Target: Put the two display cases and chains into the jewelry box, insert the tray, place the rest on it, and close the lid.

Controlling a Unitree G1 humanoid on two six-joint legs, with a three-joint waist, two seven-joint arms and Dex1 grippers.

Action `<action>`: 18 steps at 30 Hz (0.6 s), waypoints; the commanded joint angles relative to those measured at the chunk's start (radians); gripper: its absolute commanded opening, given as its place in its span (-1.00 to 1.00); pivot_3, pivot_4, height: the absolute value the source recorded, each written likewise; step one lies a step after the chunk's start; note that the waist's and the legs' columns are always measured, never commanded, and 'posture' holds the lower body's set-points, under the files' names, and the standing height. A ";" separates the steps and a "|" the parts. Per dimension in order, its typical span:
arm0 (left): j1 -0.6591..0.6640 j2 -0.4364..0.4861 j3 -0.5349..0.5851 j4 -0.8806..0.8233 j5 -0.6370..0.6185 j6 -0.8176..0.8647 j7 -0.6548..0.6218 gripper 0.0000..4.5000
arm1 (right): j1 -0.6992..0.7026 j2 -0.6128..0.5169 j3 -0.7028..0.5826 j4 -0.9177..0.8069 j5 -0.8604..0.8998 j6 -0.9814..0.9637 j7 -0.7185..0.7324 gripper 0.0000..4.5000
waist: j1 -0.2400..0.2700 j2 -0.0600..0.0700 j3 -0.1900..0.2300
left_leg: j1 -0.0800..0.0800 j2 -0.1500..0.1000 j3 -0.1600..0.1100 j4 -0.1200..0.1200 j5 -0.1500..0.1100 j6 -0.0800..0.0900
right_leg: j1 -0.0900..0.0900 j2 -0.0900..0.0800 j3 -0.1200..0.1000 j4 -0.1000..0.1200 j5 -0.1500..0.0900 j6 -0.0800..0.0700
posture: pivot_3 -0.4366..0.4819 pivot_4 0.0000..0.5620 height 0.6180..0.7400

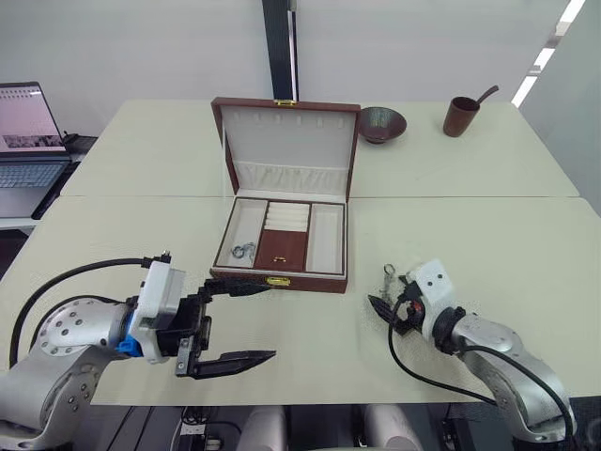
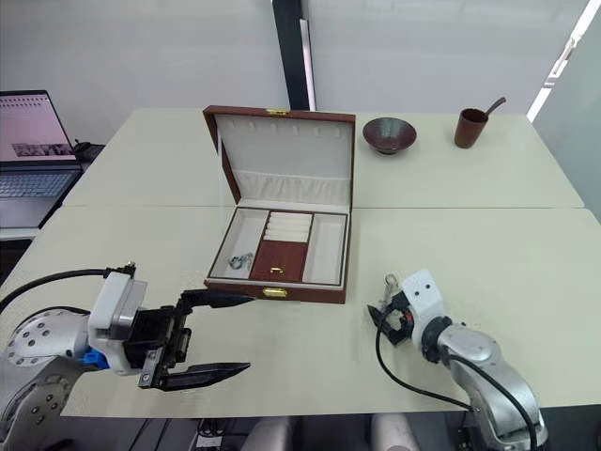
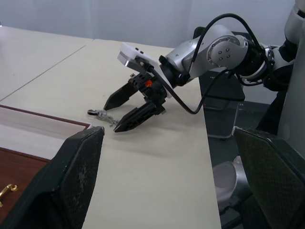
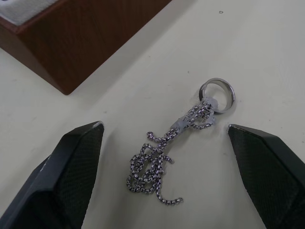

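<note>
The jewelry box [image 1: 279, 279] stands open mid-table, its lid [image 1: 291, 141] upright at the back. Inside lies the tray [image 1: 280, 246] with its brown panel and gold pull. One chain [image 1: 243, 251] rests in the tray's left compartment. A second chain [image 4: 164, 157] with a round ring lies on the table to the right of the box. My right gripper [image 1: 390, 293] is open and low over that chain, one finger on each side. My left gripper [image 1: 268, 321] hovers open and holds nothing, just in front of the box's left corner. The display cases are hidden.
A dark bowl [image 1: 381, 122] and a brown cup [image 1: 460, 116] with a spoon stand at the table's far right. A laptop [image 1: 28, 141] sits on a side desk at the left. The table's front edge runs just below both grippers.
</note>
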 commanded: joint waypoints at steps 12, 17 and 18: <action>0.004 -0.003 -0.016 -0.033 -0.021 -0.023 -0.020 1.00 | -0.031 0.036 0.008 -0.048 -0.019 0.112 -0.108 -0.15 | -0.001 0.000 0.000 | 0.000 0.000 0.000 0.000 0.000 0.000 | 0.000 0.002 0.000 0.000 0.000 0.000 | -0.05 -0.47 0.89; 0.022 -0.015 -0.011 -0.031 -0.008 -0.035 -0.010 1.00 | -0.046 0.022 0.000 -0.042 -0.015 0.109 -0.096 -0.67 | -0.001 0.000 0.000 | 0.000 0.000 0.000 0.000 0.000 0.000 | 0.000 0.002 0.000 0.000 0.000 0.000 | -0.05 -0.47 0.89; 0.023 -0.017 -0.010 -0.030 -0.007 -0.036 -0.007 1.00 | -0.048 0.020 -0.001 -0.041 -0.014 0.107 -0.093 -0.78 | -0.001 0.000 0.000 | 0.000 0.000 0.000 0.000 0.000 0.000 | 0.000 0.002 0.000 0.000 0.000 0.000 | -0.05 -0.47 0.89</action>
